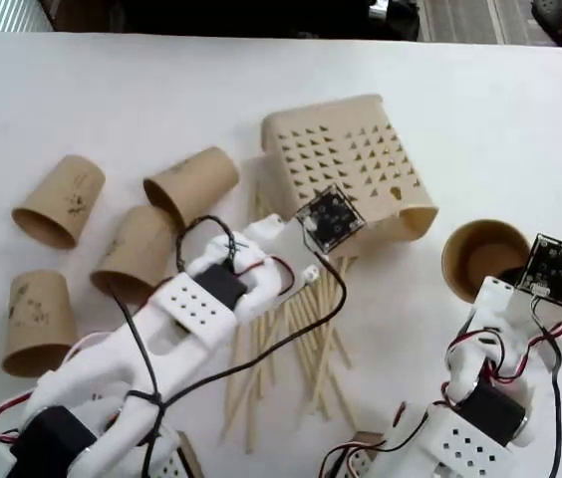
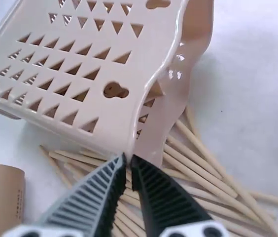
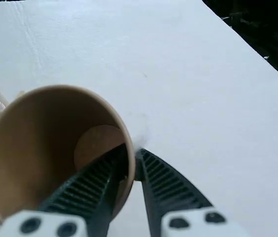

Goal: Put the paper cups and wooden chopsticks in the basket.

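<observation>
The beige basket (image 1: 346, 159) lies tipped over, a perforated side wall facing up. In the left wrist view my left gripper (image 2: 129, 160) is pinched shut on the basket's (image 2: 80, 74) rim at a corner. Wooden chopsticks (image 1: 301, 339) lie scattered under and in front of the basket, fanned out below the rim (image 2: 203, 163). A brown paper cup (image 1: 480, 254) stands at the right. My right gripper (image 3: 131, 158) is shut on that cup's (image 3: 40, 143) wall, one finger inside and one outside.
Several other paper cups lie on their sides at the left: one (image 1: 60, 199) far left, one (image 1: 193, 184) near the basket, one (image 1: 134, 254) by the left arm and one (image 1: 34, 321) nearer the front. The white table (image 1: 520, 119) stretches bare behind and right of the basket.
</observation>
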### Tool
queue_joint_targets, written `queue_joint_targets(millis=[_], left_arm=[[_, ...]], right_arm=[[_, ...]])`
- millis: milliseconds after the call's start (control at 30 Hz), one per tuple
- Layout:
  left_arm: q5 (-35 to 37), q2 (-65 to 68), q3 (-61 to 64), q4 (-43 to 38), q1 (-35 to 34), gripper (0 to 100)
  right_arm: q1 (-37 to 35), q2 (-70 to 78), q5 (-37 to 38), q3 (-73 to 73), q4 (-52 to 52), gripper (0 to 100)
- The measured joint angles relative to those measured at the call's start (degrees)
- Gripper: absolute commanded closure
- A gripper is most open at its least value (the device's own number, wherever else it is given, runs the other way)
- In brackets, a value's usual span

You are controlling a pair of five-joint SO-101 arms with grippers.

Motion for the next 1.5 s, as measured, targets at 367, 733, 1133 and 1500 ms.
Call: queue_joint_targets(millis=[367,733,1133,1500], left_arm=[[0.0,-9.1,-1.0,2.8,-0.1,98],[0.0,-28.6,5.3,9.0,-8.7,98],[1.6,-45.5,17.8,9.0,-13.3,98],[3.2,-56.9,24.2,9.1,-13.4,98]], right_arm=[[-6.1,0.0,2.6,0.0,5.7,98.0],[-27.7,0.0,13.0,0.0,20.0,98.0],[-36.0,-0.2,20.3,-6.3,29.8,84.8],[-32.6,0.7,20.3,-18.9,28.1,84.7]])
